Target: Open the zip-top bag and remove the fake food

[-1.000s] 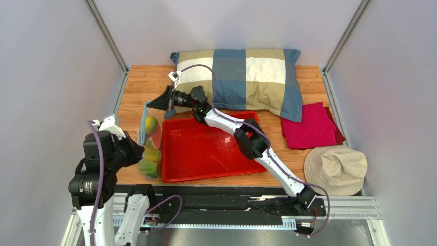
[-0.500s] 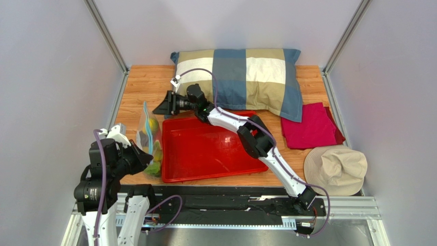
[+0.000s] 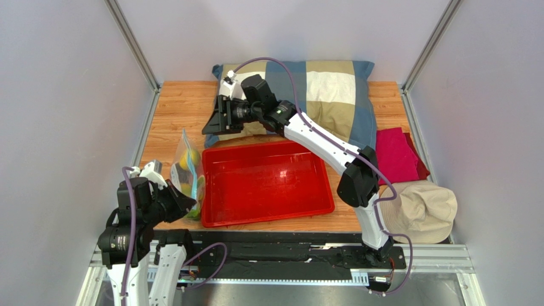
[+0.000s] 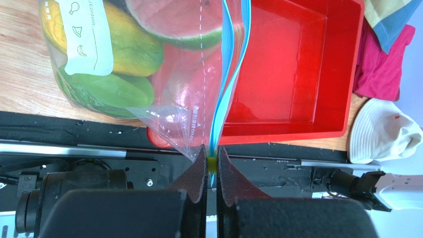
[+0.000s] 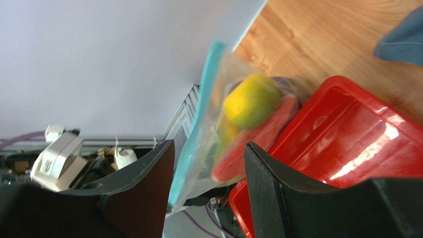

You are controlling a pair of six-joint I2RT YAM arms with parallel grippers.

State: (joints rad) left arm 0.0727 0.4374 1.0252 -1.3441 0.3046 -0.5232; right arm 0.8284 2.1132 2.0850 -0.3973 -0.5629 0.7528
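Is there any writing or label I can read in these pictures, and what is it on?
"/Content": on the white label of the zip-top bag, beside small icons.
"(max)": tiny print on the bag's clear plastic, partly blurred.
Red tag on the hat: too small to read.

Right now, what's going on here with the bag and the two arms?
The left gripper is pinched shut on the near end of the blue zip strip of the zip-top bag, which stands beside the red tray. The fake food is all inside the bag, and nothing lies in the tray. The right gripper hangs open near the left end of the pillow, apart from the bag. Whether the zip is parted yet is unclear.
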